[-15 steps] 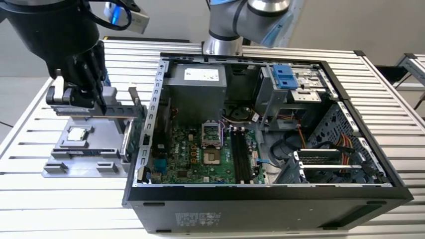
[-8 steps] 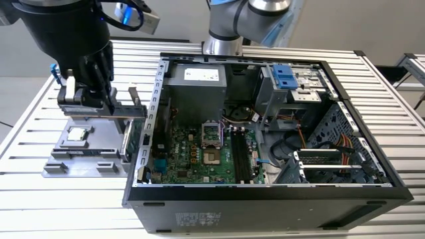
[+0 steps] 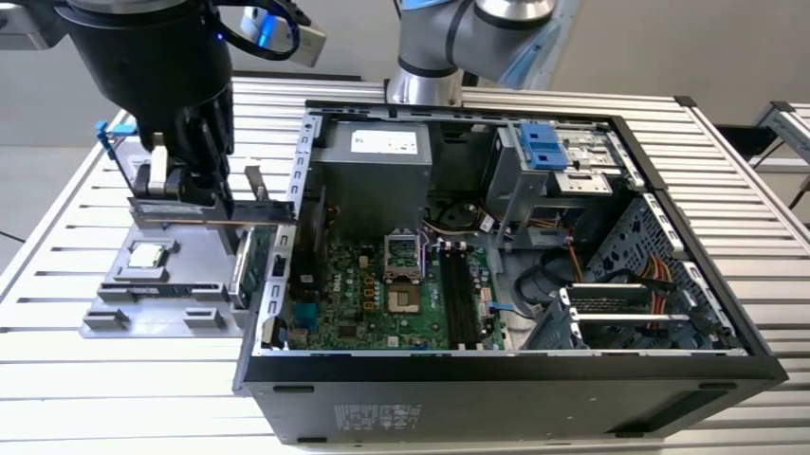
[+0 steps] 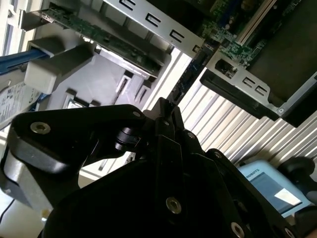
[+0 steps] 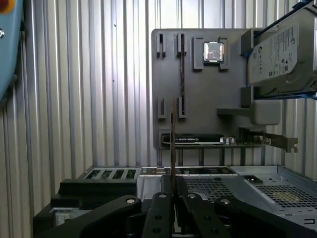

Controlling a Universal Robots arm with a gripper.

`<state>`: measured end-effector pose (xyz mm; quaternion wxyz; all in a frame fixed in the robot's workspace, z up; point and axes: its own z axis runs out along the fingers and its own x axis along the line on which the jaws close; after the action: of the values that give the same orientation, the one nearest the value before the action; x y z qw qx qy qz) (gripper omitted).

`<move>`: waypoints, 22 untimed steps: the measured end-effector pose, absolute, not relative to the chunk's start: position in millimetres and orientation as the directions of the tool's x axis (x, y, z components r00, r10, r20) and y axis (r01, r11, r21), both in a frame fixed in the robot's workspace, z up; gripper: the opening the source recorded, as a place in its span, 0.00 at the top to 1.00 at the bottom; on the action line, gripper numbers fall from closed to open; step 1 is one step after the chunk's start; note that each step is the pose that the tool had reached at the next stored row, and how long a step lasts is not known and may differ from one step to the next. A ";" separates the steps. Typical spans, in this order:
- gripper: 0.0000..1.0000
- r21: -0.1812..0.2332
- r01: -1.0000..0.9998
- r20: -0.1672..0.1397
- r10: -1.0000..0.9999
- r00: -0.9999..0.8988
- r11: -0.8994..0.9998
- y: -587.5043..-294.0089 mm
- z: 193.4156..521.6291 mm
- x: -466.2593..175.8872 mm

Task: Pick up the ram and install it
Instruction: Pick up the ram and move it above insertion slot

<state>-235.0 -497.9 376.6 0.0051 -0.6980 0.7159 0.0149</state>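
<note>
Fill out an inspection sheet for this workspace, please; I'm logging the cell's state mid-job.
Surface: slatted metal table, carrying a grey holder and an open computer case.
Job's things: ram clamped edge-on, over the holder and outside the case.
Clutter: silver chip, hard drive and expansion card on the holder.
Grippers: gripper shut on the ram.
Cables: coloured wires inside the case.
Surroundings: another slatted table at the exterior view's right.

Case wall and expansion card stand between claw with ram and open motherboard.
</note>
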 end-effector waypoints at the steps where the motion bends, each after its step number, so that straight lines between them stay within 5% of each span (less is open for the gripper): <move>1: 1.00 0.015 -1.000 -0.028 -0.999 -0.026 0.025 -497.9 376.6 -233.4; 22: 1.00 0.020 -0.999 -0.028 -0.999 -0.027 0.027 -497.9 376.5 -202.0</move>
<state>-202.0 -497.9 376.5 0.0029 -0.6973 0.7165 0.0170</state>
